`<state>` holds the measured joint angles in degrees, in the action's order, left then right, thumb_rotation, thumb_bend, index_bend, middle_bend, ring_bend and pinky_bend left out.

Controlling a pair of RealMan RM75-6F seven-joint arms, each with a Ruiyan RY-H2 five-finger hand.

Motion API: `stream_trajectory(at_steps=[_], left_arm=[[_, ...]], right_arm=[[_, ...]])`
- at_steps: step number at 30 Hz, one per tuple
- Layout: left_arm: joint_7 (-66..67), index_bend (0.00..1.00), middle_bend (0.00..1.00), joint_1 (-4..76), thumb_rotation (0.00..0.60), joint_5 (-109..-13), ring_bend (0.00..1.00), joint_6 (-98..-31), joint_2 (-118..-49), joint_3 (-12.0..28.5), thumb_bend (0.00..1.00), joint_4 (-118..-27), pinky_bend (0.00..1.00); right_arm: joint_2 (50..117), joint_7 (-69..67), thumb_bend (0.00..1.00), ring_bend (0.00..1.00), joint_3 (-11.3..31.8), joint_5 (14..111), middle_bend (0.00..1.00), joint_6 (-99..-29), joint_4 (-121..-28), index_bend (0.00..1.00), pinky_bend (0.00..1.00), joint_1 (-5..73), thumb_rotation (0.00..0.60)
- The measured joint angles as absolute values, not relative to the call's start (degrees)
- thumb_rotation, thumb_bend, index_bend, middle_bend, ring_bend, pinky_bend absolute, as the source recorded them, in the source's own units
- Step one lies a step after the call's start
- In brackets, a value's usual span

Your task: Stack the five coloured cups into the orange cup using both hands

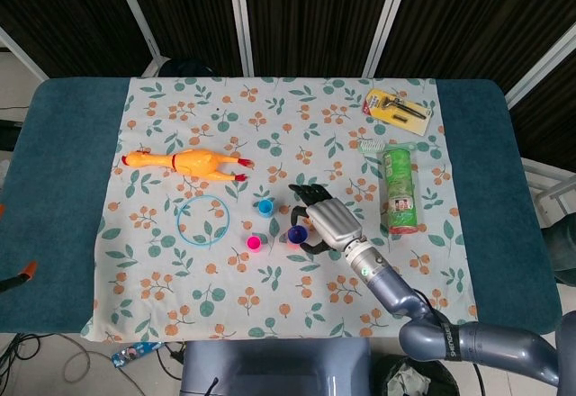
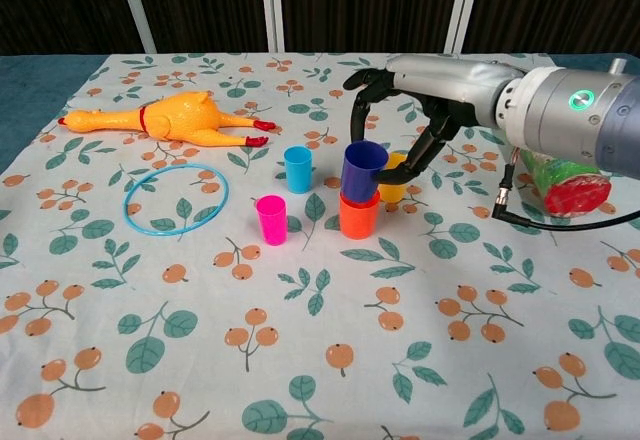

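Floral tablecloth [image 2: 300, 360]; right hand [image 2: 400, 110] gripped purple cup [image 2: 362, 170] partly inside orange cup [image 2: 358, 215]. Green canister [image 1: 399, 189] label unreadable.

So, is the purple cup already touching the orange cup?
Touching. In the chest view the purple cup, held by the right hand, sits with its base inside the orange cup's rim; no gap shows between them.

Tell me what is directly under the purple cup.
The orange cup stands right under the purple cup, which the right hand holds over its mouth. How far the purple base has entered cannot be seen. The yellow cup stands behind, partly covered.
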<state>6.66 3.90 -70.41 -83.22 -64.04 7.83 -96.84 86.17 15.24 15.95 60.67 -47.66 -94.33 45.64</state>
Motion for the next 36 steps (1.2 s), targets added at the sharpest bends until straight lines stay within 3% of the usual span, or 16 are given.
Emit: stream_trajectory(at_steps=[12,14,18,20,27,36], left_arm=[[6.55,0.07,0.03,3.85,0.6,-70.66,0.0,-83.55,-64.04,7.86,0.17,-96.82,0.0],[6.58,0.07,0.03,3.87,0.6,-70.79,0.0,-83.61,-64.11,7.83,0.17,-96.8,0.0],[6.48,0.07,0.03,3.85,0.6,-70.72,0.0,-83.71,-64.17,7.91,0.17,-96.68,0.0],[6.38,0.07,0.03,3.83,0.6,-70.62,0.0,-83.76,-64.16,7.98,0.17,-96.61,0.0],[5.73,0.07,0.03,3.82,0.6,-70.78,0.0,-83.99,-64.21,8.19,0.17,-96.28,0.0],[5.99,0.08,0.03,3.81,0.6,-71.27,0.0,-84.69,-64.88,8.25,0.17,-95.71,0.0]], right_arm=[[87.93,15.61,0.34,0.0,14.42,58.05,0.0,-47.03,-92.23,0.49,0.03,46.93,0.6],[88.34,15.44,0.34,0.0,14.23,57.96,0.0,-46.9,-91.84,0.44,0.03,47.12,0.6],[89.19,15.39,0.34,0.0,13.88,57.76,0.0,-46.73,-90.74,0.19,0.03,47.54,0.6],[89.5,15.57,0.34,0.0,13.69,57.22,0.0,-46.52,-90.19,0.14,0.03,47.79,0.6],[89.35,17.02,0.34,0.0,14.01,54.6,0.0,-47.17,-88.98,0.14,0.03,48.59,0.6],[87.84,16.96,0.34,0.0,15.01,52.12,0.0,-47.41,-86.31,0.22,0.03,49.05,0.6]])
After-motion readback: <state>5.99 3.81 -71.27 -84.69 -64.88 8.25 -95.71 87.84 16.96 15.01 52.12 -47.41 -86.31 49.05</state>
